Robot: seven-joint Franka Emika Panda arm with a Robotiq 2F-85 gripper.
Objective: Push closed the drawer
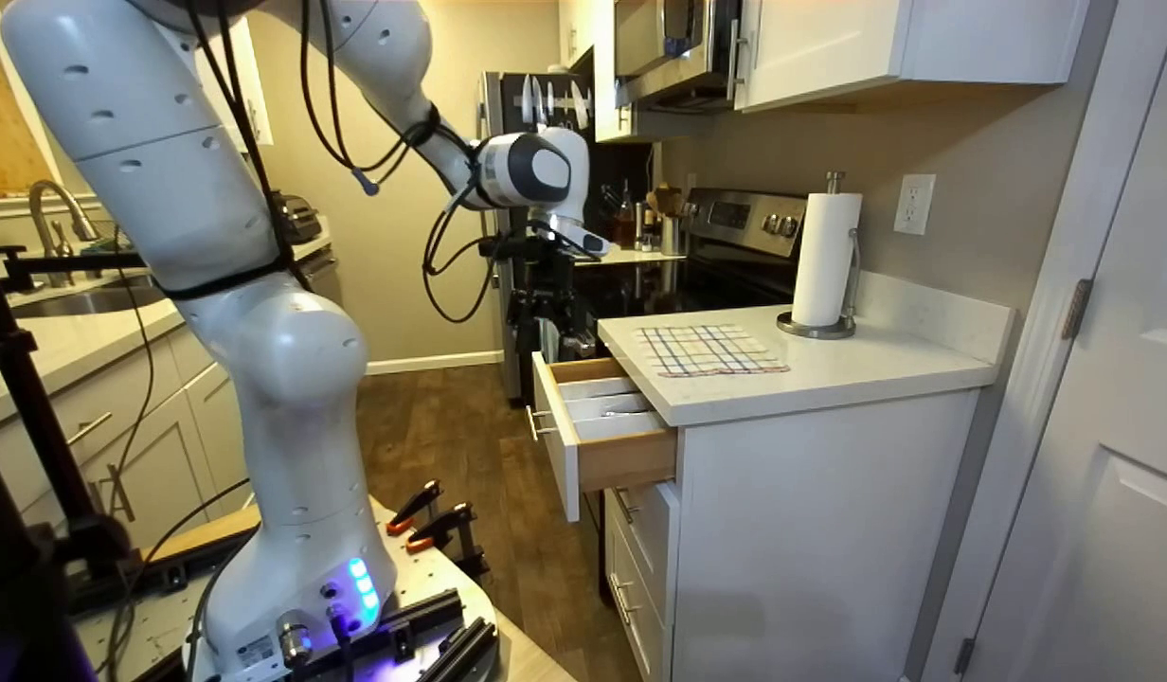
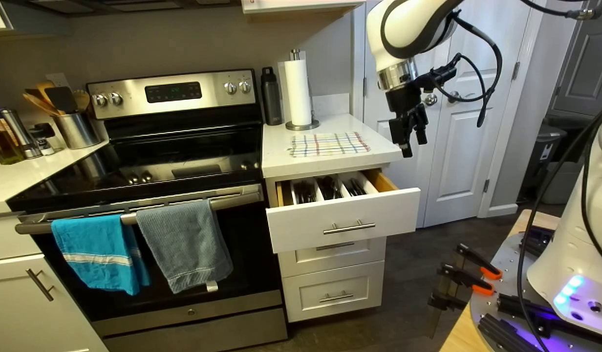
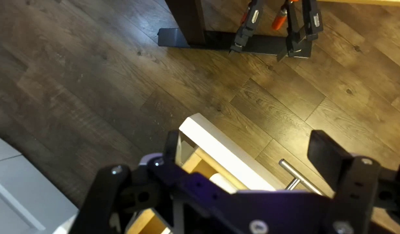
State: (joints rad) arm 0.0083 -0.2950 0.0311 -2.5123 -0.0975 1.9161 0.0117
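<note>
1. Hovering, my gripper (image 3: pixel 244 139) empty, jaws wide apart.
2. Top cutlery drawer (image 2: pixel 342 212) sticking out, just below centre in an exterior view.
3. Not closed yet; basically whole push left imo.

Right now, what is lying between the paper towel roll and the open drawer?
A checkered cloth lies on the countertop between the paper towel roll and the open drawer, as both exterior views show.
</note>
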